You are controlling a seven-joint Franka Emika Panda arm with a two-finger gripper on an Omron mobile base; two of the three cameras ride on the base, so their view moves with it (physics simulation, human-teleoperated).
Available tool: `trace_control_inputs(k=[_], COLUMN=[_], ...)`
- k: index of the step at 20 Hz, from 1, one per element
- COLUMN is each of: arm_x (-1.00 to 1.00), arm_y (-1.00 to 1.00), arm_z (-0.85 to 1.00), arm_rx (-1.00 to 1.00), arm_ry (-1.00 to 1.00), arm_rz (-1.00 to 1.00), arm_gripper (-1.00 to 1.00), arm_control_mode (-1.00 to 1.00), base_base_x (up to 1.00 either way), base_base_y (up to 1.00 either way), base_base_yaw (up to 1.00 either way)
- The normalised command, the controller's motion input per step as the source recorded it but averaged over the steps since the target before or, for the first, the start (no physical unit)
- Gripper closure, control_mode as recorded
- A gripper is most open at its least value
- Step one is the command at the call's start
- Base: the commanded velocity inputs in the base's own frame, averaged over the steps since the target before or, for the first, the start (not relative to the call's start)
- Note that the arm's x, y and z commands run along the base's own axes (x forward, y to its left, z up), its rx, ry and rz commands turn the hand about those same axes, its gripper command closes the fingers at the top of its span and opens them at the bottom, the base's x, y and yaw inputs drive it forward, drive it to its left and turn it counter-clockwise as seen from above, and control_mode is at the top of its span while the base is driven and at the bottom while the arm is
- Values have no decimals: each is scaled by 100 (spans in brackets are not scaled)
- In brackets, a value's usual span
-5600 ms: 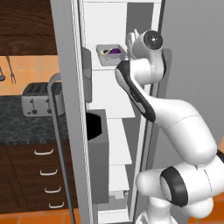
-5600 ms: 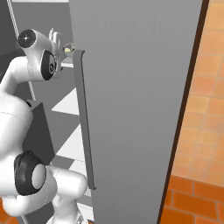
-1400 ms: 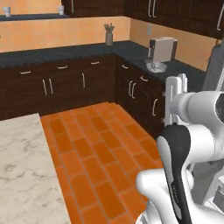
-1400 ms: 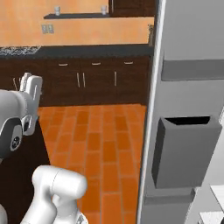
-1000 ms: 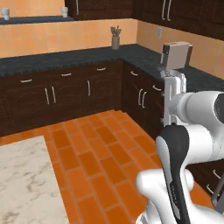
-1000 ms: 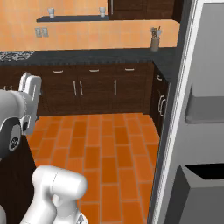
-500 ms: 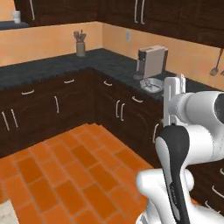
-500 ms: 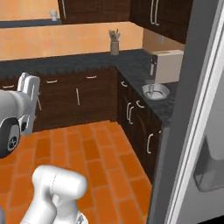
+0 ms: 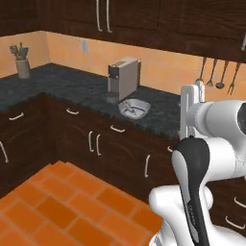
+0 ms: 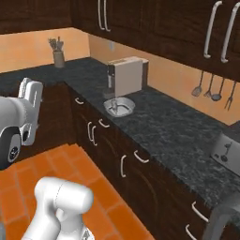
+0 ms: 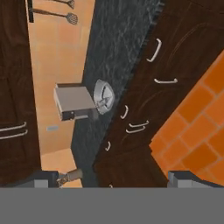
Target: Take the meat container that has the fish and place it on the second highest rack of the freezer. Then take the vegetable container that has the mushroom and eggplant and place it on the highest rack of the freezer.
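A dark kitchen corner, seen from the robot's base. On the speckled black surface (image 9: 72, 89) a shallow metal bowl (image 9: 133, 107) sits just in front of a boxy grey coffee machine (image 9: 124, 79); what lies in the bowl is too small to tell. Farther along, in the corner, a tan crock (image 9: 21, 65) holds upright utensils. Ladles and a fork (image 9: 218, 74) hang on the orange wall, and a toaster (image 10: 226, 146) stands at the surface's near end. The white arm (image 9: 211, 144) is folded close to its base, hand raised. The jaws stand wide apart, holding nothing. Orange brick floor (image 9: 57, 206) lies open before the dark drawers (image 10: 126, 164).
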Motion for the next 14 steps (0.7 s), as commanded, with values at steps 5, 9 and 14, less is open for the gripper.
trace_control_inputs(k=[5,9,14], arm_x=[0,0,0], arm_y=[0,0,0], arm_z=[0,0,0], arm_rx=[0,0,0], arm_ry=[0,0,0], arm_rz=[0,0,0], arm_gripper=[-100,-100,-100], arm_control_mode=[100,100,100], base_base_x=[96,46,47], base_base_y=[53,80,60], base_base_yaw=[-57,-50,-51])
